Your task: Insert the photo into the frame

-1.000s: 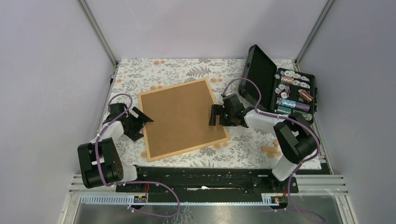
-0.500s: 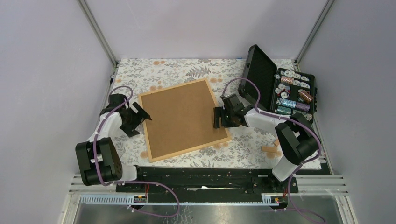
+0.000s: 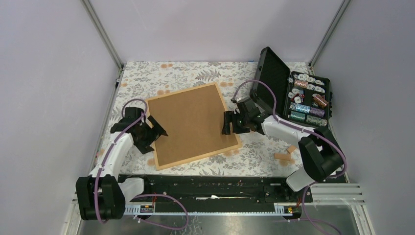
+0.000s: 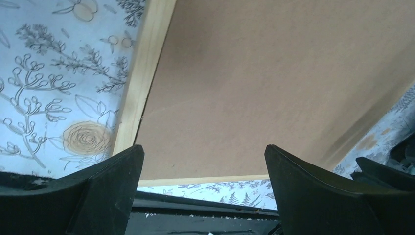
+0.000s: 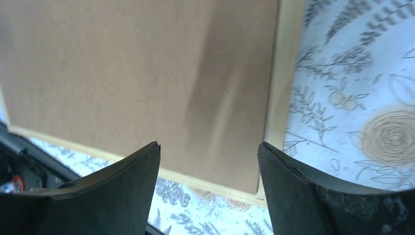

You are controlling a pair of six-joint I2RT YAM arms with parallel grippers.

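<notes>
Plainly, the large thin light-wood rectangular picture frame (image 3: 198,157) lay back-up and skewed near the middle of the floral-print tabletop (image 3: 171,73), with a plain brown backing board (image 3: 188,125) filling it; the sunset photo showed in no view, and whether it sat under that board could not be told. The left fingers (image 3: 155,131) stood spread wide at the frame's left rail, towards its near corner; the right fingers (image 3: 225,123) were parted at the right rail, and nothing was held by either. Both wrist views looked down between the fingers onto board and pale moulding; neither showed a pad touching the wood.

Judged from this, the step in hand was taking hold of the frame at its two side rails, probably to lift or turn it; doing it well would mean straddling only the narrow moulding on each side, closing both pairs together, and keeping the two ends level so the loose-looking board would not slide out. The open black hard case (image 3: 269,81) at the far right corner stood close behind the right arm, so that arm had little room to swing back; small wooden blocks (image 3: 283,155) lay near the right edge, apart from the frame.
</notes>
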